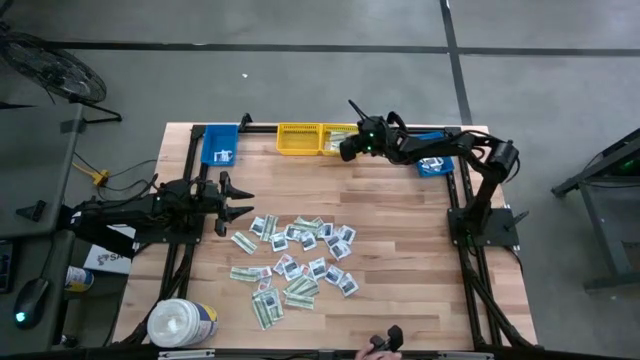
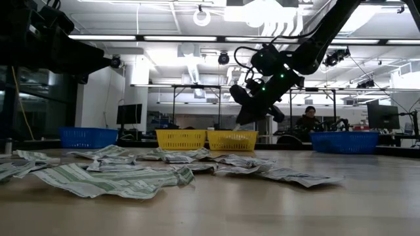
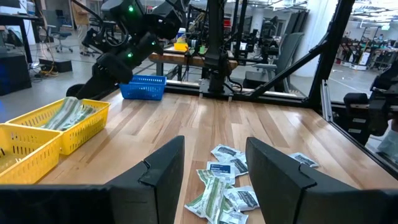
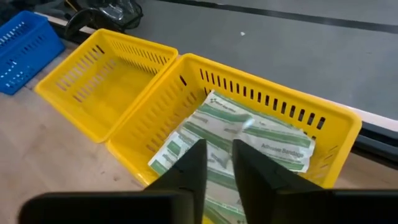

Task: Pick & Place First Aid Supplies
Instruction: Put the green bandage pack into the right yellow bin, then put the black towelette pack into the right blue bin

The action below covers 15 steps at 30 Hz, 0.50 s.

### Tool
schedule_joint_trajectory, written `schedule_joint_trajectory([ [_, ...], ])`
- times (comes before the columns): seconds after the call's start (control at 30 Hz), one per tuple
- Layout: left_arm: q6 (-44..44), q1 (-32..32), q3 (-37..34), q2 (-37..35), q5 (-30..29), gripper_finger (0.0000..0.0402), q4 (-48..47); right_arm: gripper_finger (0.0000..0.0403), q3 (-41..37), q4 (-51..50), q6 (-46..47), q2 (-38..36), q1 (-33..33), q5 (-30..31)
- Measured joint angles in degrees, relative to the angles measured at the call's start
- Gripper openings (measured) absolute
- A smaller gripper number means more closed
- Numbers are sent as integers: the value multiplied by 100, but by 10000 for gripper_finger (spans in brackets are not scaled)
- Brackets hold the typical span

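Two yellow bins (image 1: 318,139), blue bins (image 1: 220,145), white tub (image 1: 182,323) on table (image 1: 400,250).

Packets (image 1: 297,262): flat paper, scattered loosely mid-table, some overlapping. Long green-white strips (image 2: 111,180) lie crumpled among small squarish white ones (image 3: 225,167) with blue marks. Several more green-white strips (image 4: 249,140) lie stacked inside a yellow bin (image 4: 339,124).

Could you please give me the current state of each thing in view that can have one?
Right gripper: over the right yellow bin, fingers slightly apart, nothing visibly held.
Left gripper: open, empty, waiting left of the packets.
Right yellow bin: holds green-white strips.
Left yellow bin: empty.
Packets: scattered loose on the table.
Tub: standing upright at the table's near-left corner.
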Motion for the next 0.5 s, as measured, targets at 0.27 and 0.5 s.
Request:
schedule_joint_trajectory([
  [0.27,1,0,0,-1,0,172,0,133,0,-25,-249,-34,146,-71],
  [0.5,1,0,0,1,0,172,0,157,7,-586,-799,-455,439,216],
])
